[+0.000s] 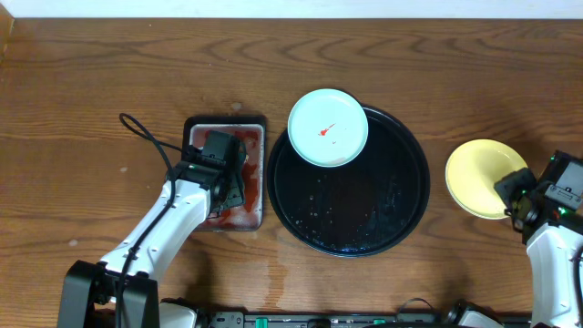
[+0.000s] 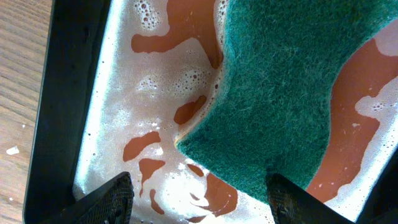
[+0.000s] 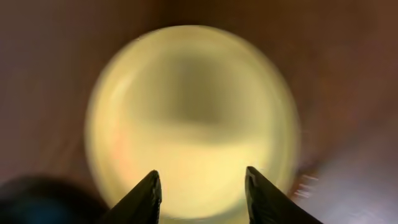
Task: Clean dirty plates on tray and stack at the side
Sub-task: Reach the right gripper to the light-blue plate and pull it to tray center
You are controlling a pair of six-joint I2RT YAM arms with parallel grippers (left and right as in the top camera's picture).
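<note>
Yellow plate (image 1: 478,178) sits on the counter (image 1: 91,91) beside the tray (image 1: 401,219), apparently starting the stack, right end effector (image 3: 202,175) parted above it; left end effector (image 2: 199,184) gapes over the sponge (image 2: 280,81).

The whole counter (image 1: 91,73) is taken in straight down from overhead, the sponge tray (image 2: 68,93) is seen at very close range from the left wrist, and the yellow plate (image 3: 193,118) is seen near and blurred from the right wrist, both being shared with overhead.
</note>
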